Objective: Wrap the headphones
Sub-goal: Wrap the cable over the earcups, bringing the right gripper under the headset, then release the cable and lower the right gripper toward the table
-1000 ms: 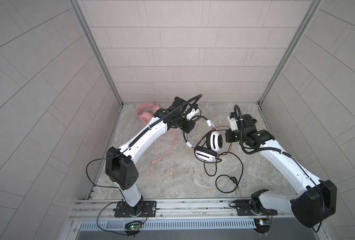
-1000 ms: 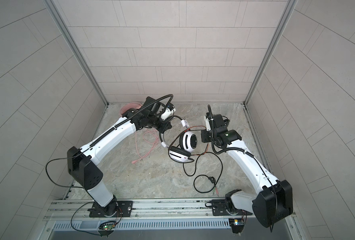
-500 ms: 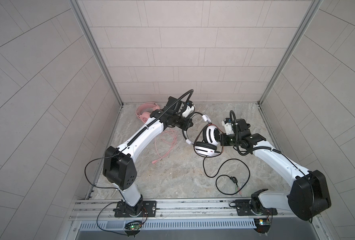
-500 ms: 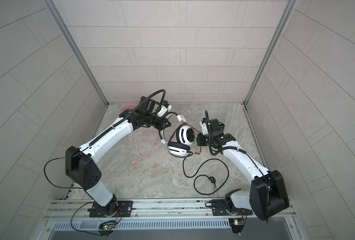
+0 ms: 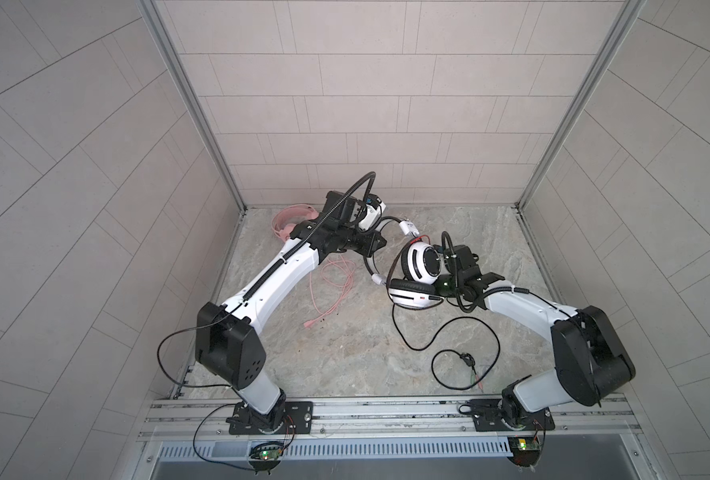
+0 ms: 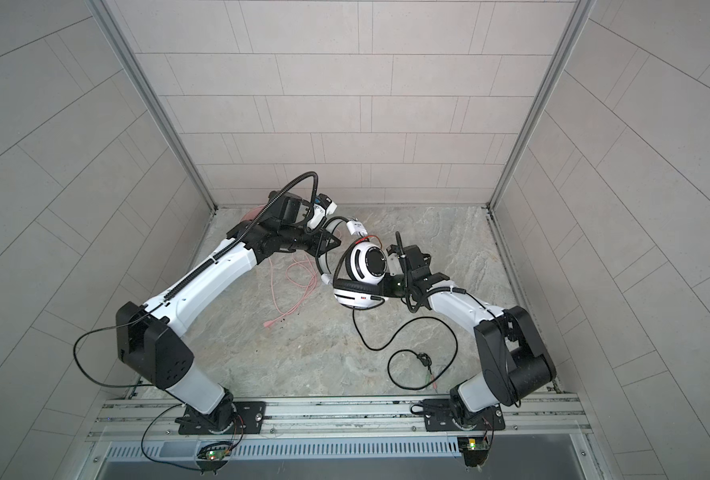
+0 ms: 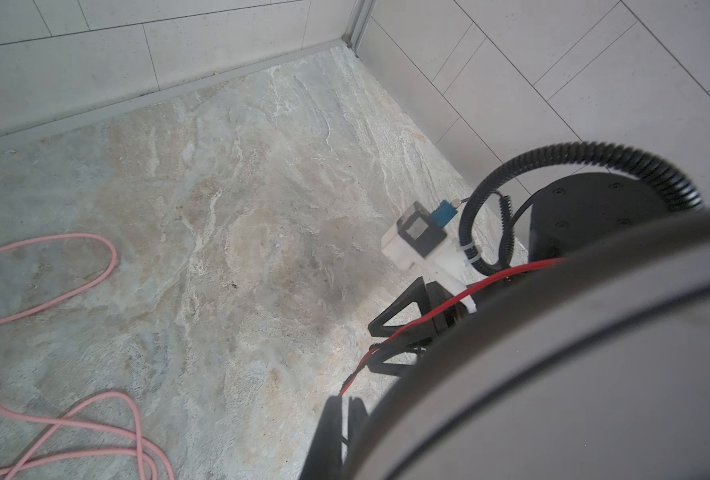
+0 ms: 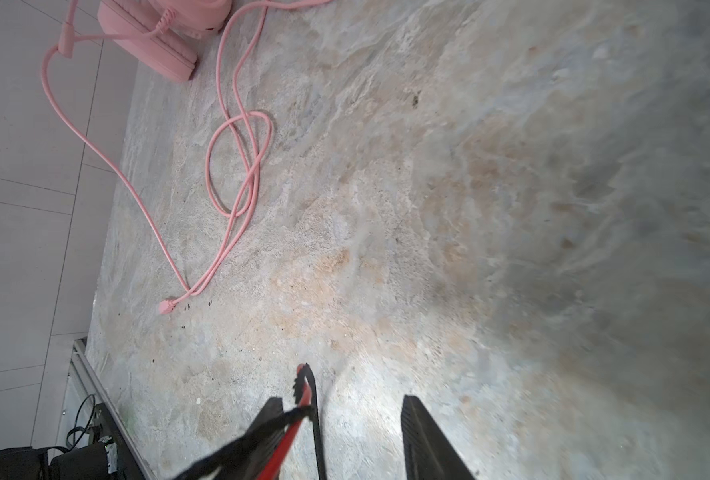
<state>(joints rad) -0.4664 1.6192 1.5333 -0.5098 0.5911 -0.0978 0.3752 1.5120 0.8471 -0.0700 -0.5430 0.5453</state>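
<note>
Right now I judge this to be early in wrapping the white-and-black headset (image 5: pixel 422 266), with the cable work on it hardly begun. My left gripper (image 5: pixel 374 245) is clenched on its thin black headband, so the headset hangs above the stone-patterned table (image 5: pixel 345 353), near the middle, its two ear cups stacked close together. My right gripper (image 5: pixel 442 286) is right against those cups. In the right wrist view its jaws stand apart, and the black-and-red cable (image 8: pixel 303 409) runs between them, close beside one finger, so it is released and grips nothing. Most of the black cable (image 5: pixel 465 318) trails off the lower cup and lies in loose loops on the table toward the right arm's base, with its plug end inside the last loop. The pink headset (image 5: pixel 291 216) sits in the back left corner, partly hidden behind my left arm, with its pink cable (image 5: pixel 336 282) sprawled unwrapped in front of it. Next, I think, the right claw must close on the cable near the cups and carry it around them, while the left holds the band steady. Slack has to feed up from the table without snagging on the right arm's own hose.
</note>
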